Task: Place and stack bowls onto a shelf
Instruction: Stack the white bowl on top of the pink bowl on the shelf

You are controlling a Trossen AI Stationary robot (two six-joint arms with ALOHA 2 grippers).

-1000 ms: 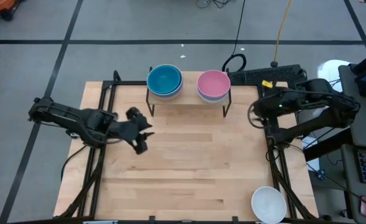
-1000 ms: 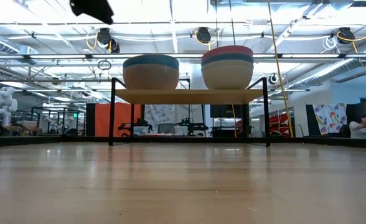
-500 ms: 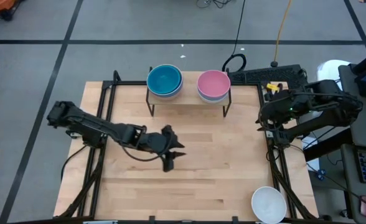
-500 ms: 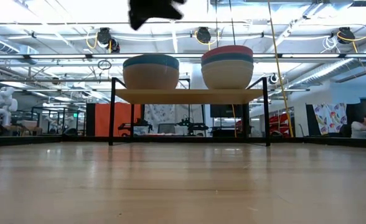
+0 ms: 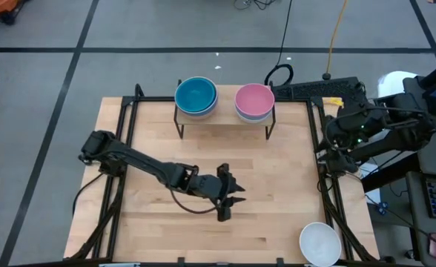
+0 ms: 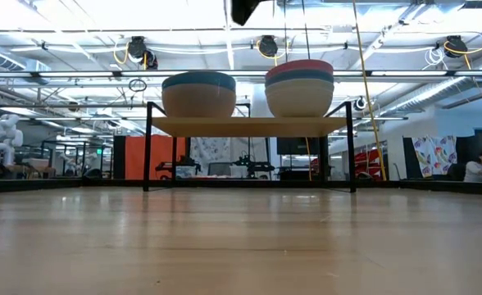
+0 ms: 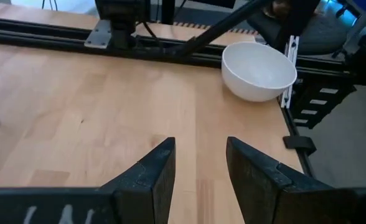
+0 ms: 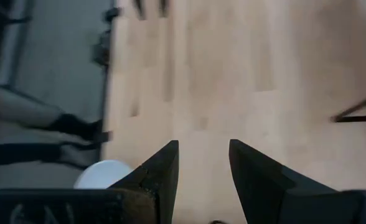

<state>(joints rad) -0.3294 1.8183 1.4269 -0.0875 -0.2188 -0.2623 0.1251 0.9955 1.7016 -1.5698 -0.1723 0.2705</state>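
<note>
Bowls are stacked in two piles on the shelf (image 5: 224, 119), a teal-topped stack (image 5: 196, 96) beside a pink-topped stack (image 5: 254, 102), while a white bowl (image 5: 319, 243) sits at the table's near right corner. The left gripper (image 5: 231, 205) is held open and empty over mid-table, pointed toward that bowl. The right gripper (image 8: 203, 163), apparently raised at the table's right edge, is also seen open and empty.

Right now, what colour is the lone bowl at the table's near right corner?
White; the bowl shows best in the left wrist view.
</note>
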